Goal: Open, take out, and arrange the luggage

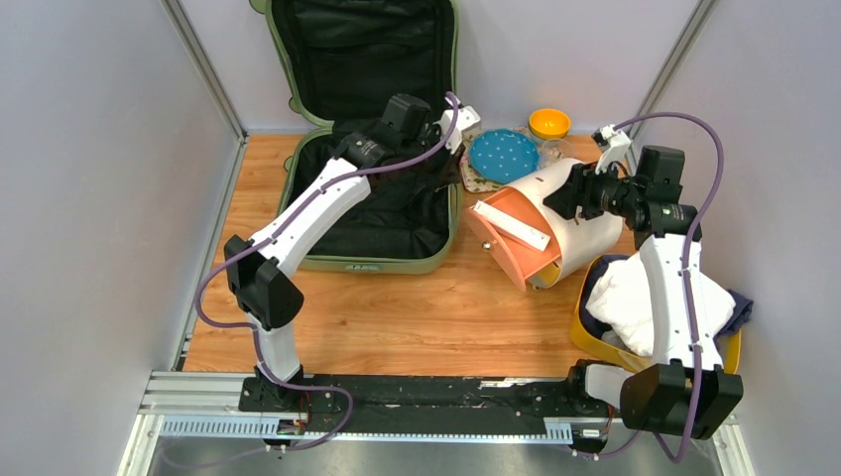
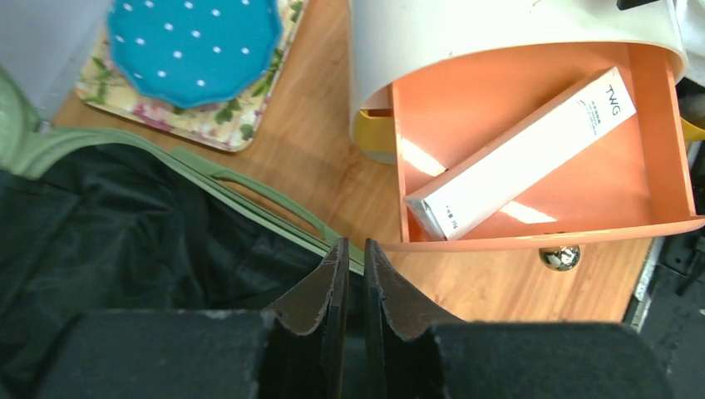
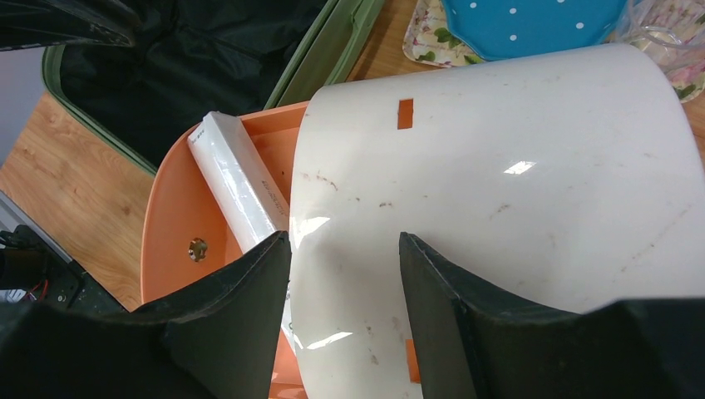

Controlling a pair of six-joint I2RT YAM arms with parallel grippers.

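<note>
Left gripper [image 2: 355, 246] (jaws nearly together) over luggage [image 1: 367, 264] right rim.

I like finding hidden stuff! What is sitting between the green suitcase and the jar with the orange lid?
A blue dotted plate on a flowery tray. The top camera shows it.

White carton [image 2: 522, 154] in orange drawer [image 2: 465, 104]

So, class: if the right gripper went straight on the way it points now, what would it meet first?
Most likely the drawer box: its white curved shell fills the view just past the right gripper's open fingers. How close is unclear.
</note>
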